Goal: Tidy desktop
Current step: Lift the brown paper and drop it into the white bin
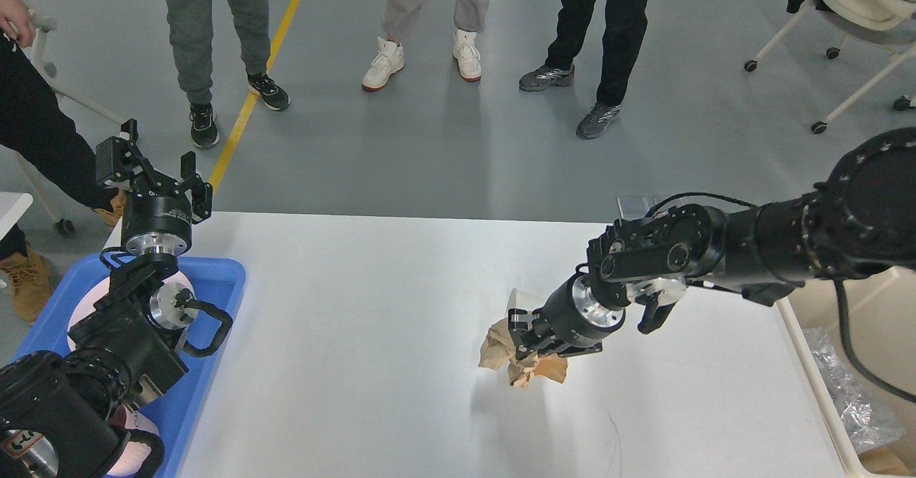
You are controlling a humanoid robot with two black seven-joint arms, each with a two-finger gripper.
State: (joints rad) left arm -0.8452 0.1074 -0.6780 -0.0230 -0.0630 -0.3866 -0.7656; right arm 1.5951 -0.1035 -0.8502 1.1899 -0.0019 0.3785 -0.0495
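The white desktop (358, 335) fills the lower middle of the head view. My right gripper (521, 338) is shut on a crumpled brown paper wad (533, 371) and holds it a little above the desktop, right of centre. A sliver of a white paper thing (512, 299) shows just behind the gripper; the rest is hidden. My left gripper (152, 170) is open and empty, raised over the desktop's far left corner above the blue tray (225, 277).
The blue tray holds pale round dishes (75, 317), mostly hidden by my left arm. A cream-white bin (805, 353) at the right edge holds clear plastic wrap (848, 392). Several people stand beyond the far edge. A wheeled chair (859, 6) is far right.
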